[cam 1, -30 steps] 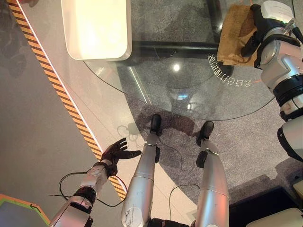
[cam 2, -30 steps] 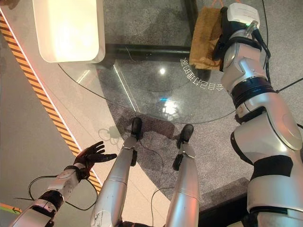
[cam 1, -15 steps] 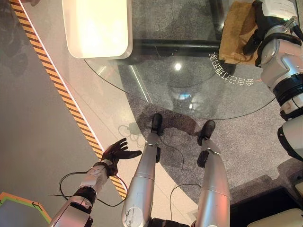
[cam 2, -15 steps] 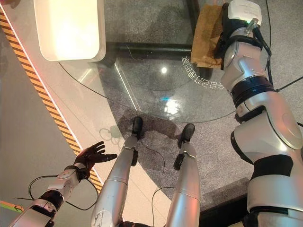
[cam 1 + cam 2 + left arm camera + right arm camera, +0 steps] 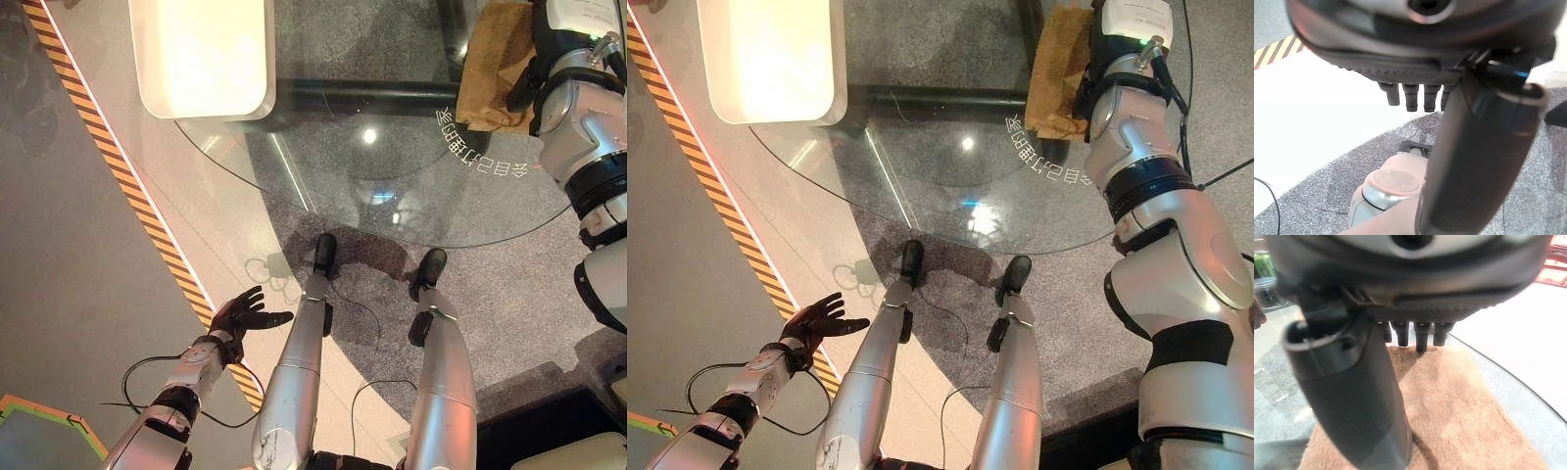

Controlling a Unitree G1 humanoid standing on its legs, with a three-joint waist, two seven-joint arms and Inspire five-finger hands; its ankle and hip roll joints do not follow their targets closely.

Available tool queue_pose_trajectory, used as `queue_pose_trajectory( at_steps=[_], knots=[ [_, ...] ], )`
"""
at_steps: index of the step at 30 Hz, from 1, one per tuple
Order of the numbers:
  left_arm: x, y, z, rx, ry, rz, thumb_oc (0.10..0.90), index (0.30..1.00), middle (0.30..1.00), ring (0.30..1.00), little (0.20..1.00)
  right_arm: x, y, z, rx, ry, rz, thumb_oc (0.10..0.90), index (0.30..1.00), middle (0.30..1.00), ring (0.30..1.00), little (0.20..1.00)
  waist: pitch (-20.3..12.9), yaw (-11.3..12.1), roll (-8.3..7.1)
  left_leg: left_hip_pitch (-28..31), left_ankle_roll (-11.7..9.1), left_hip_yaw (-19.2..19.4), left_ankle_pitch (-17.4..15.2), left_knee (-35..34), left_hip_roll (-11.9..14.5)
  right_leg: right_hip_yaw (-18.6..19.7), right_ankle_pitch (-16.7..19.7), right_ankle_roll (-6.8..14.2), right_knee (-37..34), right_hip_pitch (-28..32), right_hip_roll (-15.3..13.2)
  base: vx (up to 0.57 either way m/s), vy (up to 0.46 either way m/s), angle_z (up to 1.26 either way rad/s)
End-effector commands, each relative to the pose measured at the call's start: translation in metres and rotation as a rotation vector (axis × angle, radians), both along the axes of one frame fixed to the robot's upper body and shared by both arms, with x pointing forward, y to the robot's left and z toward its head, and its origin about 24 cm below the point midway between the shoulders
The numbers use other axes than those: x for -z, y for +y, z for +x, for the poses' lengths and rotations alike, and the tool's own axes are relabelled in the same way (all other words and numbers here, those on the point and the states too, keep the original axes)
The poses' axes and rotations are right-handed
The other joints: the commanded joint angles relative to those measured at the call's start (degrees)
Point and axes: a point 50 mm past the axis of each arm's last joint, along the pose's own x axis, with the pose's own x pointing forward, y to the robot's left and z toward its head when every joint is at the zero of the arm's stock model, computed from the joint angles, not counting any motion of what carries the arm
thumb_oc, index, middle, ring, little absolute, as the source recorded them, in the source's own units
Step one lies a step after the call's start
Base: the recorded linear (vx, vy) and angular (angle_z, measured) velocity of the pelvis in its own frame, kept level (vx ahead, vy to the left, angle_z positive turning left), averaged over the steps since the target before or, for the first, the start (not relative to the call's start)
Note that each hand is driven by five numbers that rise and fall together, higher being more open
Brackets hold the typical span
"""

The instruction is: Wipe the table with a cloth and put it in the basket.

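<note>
Left eye view: round glass table [image 5: 392, 196], largest item, w/ brown cloth [image 5: 487, 69] laid flat near its far right edge. Right hand [image 5: 1400, 313] is set on the cloth, fingers [image 5: 1422, 335] straight, tips pressed to the pile, nothing gripped. Wiping is judged under way; most of the glass is yet to be covered, basket drop not begun. White open tub stands at far left. Left hand [image 5: 240, 315] hangs spread, idle, off the table.

Fuzzy brown cloth [image 5: 1449, 416] on glossy glass table [image 5: 392, 186]
</note>
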Motion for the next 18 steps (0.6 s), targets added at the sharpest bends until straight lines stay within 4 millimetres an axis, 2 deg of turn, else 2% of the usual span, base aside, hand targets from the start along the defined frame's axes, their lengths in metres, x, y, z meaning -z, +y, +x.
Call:
queue_pose_trajectory(
  at_steps=[1, 9, 14, 18],
  knots=[
    [0.016, 0.018, -0.027, -0.021, 0.074, 0.030, 0.800, 0.900, 0.900, 0.900, 0.900, -0.068, 0.011, -0.021, 0.003, -0.214, -0.141, 0.800, 0.900, 0.900, 0.900, 0.900, -1.2, 0.8, 2.39, -0.5, 2.9, 0.8, -0.1, 0.6, -0.8, -3.0, -2.3, -0.4, -0.1, 1.7, 0.6, 0.00, 0.000, 0.08],
    [0.015, 0.022, -0.029, -0.013, 0.074, 0.030, 0.800, 0.900, 0.900, 0.900, 0.900, -0.067, 0.022, -0.018, -0.073, -0.171, -0.126, 0.800, 0.900, 0.900, 0.900, 0.900, -1.2, 1.2, 2.14, -0.3, 2.9, 0.7, -0.1, 0.3, -0.8, -3.5, -2.4, -0.4, -0.3, 2.1, 0.5, 0.00, 0.001, 0.02],
    [0.016, 0.025, -0.032, -0.015, 0.080, 0.033, 0.800, 0.900, 0.900, 0.900, 0.900, -0.061, 0.031, -0.014, -0.162, -0.122, -0.031, 0.800, 0.900, 0.900, 0.900, 0.900, -1.2, 1.2, 1.77, -0.2, 2.8, 0.7, -0.2, 0.4, -0.7, -3.6, -2.5, -0.6, -0.2, 2.3, 0.6, 0.00, 0.000, 0.00],
    [0.018, 0.024, -0.034, -0.016, 0.081, 0.034, 0.800, 0.900, 0.900, 0.900, 0.900, -0.058, 0.030, -0.013, -0.174, -0.120, 0.021, 0.800, 0.900, 0.900, 0.900, 0.900, -1.2, 1.2, 1.68, -0.1, 2.9, 0.8, -0.3, 0.3, -0.6, -3.6, -2.5, -0.6, -0.3, 2.5, 0.7, 0.00, 0.000, 0.00]
  ],
)
